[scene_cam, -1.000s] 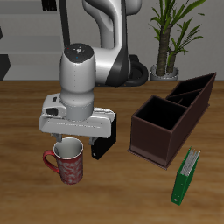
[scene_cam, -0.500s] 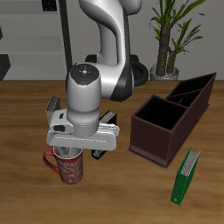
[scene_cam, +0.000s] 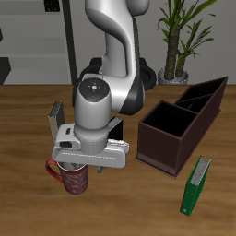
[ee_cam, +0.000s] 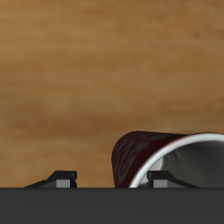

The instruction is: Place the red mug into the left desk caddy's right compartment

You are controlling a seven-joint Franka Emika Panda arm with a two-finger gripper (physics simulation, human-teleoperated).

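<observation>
**Red mug under the lowered claw**

The red mug (scene_cam: 74, 178) stands upright on the wooden table (scene_cam: 120, 198), near the front edge and well apart from the left desk caddy (scene_cam: 182, 123). In the exterior view its body, handle and the front of its rim show; the arm's wrist housing covers the back of its rim.

The gripper (scene_cam: 77, 167) is directly above the mug, at rim level. One of its fingers shows below the housing in the exterior view. In the wrist view the two fingertips (ee_cam: 61, 179) show only as small grey tips at the frame edge, set apart from each other. One tip lies over the mug's white interior, just inside the rim (ee_cam: 166, 156); the other lies outside the speckled red wall. The claw is therefore spread, straddling the wall. Whether either tip touches the wall cannot be told.

The caddy's right compartment (scene_cam: 167, 127), the wide low-walled section, sits at the end of the caddy nearest the mug. A green book (scene_cam: 194, 185) lies in front of the caddy.
</observation>
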